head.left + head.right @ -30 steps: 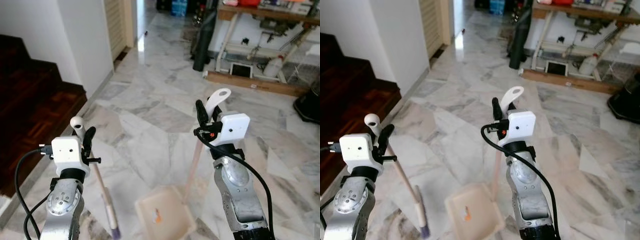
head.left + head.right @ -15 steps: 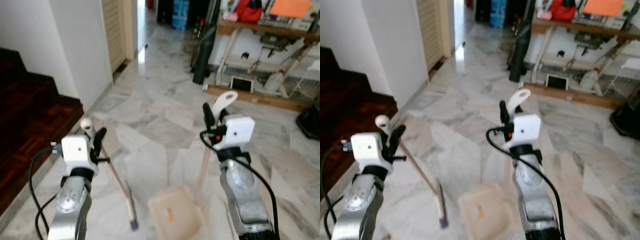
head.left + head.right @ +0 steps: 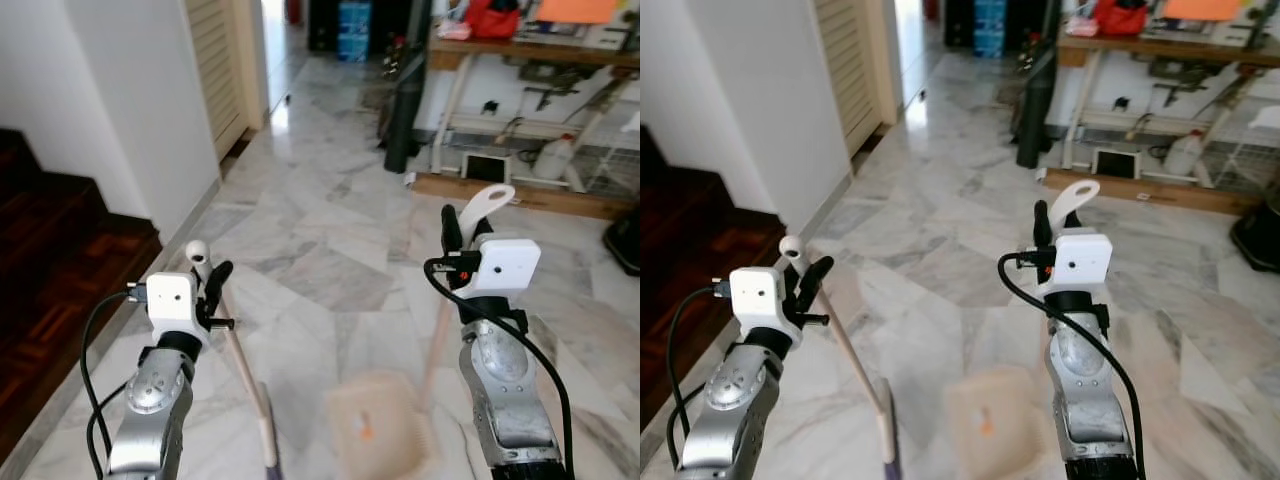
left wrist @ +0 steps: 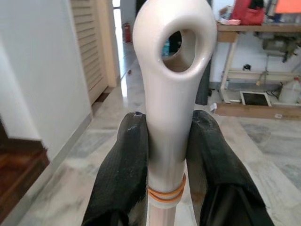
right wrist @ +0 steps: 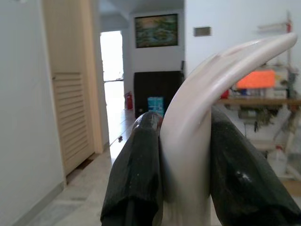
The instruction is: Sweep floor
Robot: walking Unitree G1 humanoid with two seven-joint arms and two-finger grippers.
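My left gripper (image 3: 208,277) is shut on the top of a cream broom handle (image 3: 197,250). The stick slants down to the broom head (image 3: 268,452) on the marble floor. In the left wrist view both fingers (image 4: 124,174) clamp the looped handle end (image 4: 171,70). My right gripper (image 3: 462,228) is shut on the long-handled dustpan's grip (image 3: 490,200). Its cream pan (image 3: 378,428) rests blurred on the floor between the arms, with a small orange bit (image 3: 366,432) inside. The right wrist view has the fingers (image 5: 138,174) squeezing the curved grip (image 5: 207,94).
Dark wooden stairs (image 3: 50,250) and a white wall corner (image 3: 110,100) lie to the left. A cluttered workbench (image 3: 520,60), a black upright roll (image 3: 405,110) and a wooden plank (image 3: 520,195) stand ahead on the right. Open marble floor (image 3: 320,200) stretches forward to a doorway.
The whole picture has shifted and blurred as the camera moved: the stairs slid left and the workbench came closer. Both grippers keep their holds on broom and dustpan.
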